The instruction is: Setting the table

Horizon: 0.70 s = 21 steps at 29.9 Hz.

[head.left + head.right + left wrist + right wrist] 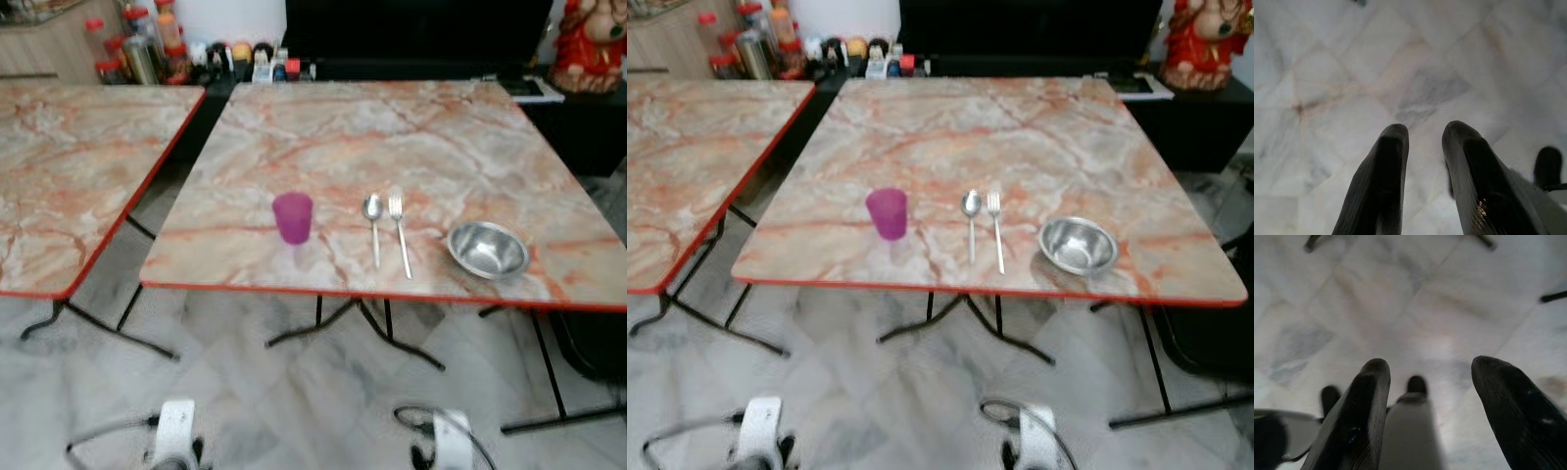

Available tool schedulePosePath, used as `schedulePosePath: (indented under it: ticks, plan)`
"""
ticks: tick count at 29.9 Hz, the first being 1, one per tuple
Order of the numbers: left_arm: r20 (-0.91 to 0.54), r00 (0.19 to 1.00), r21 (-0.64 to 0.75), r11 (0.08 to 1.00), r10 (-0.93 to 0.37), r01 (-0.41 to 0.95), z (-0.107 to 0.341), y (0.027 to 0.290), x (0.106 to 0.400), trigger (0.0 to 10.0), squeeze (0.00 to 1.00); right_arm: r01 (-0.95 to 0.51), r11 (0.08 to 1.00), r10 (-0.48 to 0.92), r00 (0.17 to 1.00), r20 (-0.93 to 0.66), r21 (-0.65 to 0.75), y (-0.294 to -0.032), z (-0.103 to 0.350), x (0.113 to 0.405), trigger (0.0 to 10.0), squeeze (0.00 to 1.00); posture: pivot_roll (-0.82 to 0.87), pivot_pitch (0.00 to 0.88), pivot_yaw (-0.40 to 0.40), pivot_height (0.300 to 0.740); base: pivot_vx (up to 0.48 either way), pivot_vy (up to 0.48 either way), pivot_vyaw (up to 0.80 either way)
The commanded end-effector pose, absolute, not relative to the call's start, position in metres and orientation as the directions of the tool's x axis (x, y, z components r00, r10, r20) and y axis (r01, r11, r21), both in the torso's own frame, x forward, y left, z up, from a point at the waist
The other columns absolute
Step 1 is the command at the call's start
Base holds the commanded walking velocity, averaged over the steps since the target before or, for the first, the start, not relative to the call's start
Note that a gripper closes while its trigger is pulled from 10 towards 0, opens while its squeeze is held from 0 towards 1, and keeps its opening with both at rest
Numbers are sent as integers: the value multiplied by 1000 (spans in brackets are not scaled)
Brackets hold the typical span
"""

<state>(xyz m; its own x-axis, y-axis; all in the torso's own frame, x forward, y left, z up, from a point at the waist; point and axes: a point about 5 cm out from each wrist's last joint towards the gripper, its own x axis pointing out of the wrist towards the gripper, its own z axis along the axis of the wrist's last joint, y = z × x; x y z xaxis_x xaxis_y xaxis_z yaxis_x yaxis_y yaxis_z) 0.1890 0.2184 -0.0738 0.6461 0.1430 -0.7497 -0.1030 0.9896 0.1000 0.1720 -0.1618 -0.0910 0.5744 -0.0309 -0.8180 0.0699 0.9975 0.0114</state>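
- Laid near the worktop [441, 127] edge — purple cup [292, 216], spoon [373, 223], fork [399, 227], steel bowl [487, 249].
- Left hand [1422, 147] narrowly parted, right hand [1430, 382] wide — both empty, above the floor.
- Little seems left.

Counter [1038, 127]: marbled, red-edged.
Near edge: purple cup [888, 213], spoon [971, 217], fork [996, 226], steel bowl [1078, 245] are set out in a row.

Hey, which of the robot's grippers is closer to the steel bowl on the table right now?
Right. The right gripper hangs low over the floor, just left of the steel bowl and below the table edge. The left gripper hangs further left, below the purple cup.
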Motion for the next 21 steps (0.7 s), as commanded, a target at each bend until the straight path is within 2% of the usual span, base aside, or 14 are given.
schedulePosePath:
  ticks: [1, 7, 12, 17, 21]
  plan:
    - [-760, 637, 95, 991, 133, -93, -75, 214, 189, 10000, 0, 75, 997, -57, 567, -822, -17, -172, -92, 169, 10000, 0, -63, 101, 30, 740, 0, 0, 0]
    - [-770, 625, 93, 992, 129, -90, -77, 213, 186, 10000, 0, 58, 998, -64, 595, -801, -37, -177, -88, 175, 10000, 0, -72, 103, 32, 740, 0, 0, 0]
    - [-778, 615, 93, 992, 128, -89, -79, 214, 183, 10000, 0, 62, 997, -82, 666, -742, -54, -192, -80, 184, 10000, 0, -80, 105, 31, 740, 0, 0, 0]
    - [-784, 606, 102, 991, 137, -91, -80, 217, 180, 10000, 0, 84, 995, -103, 794, -599, -59, -215, -63, 195, 10000, 0, -102, 105, 32, 740, 0, 0, 0]
    - [-785, 604, 104, 990, 138, -90, -80, 218, 179, 10000, 0, 80, 995, -98, 851, -515, -57, -217, -53, 199, 10000, 0, -108, 102, 32, 740, 0, 0, 0]
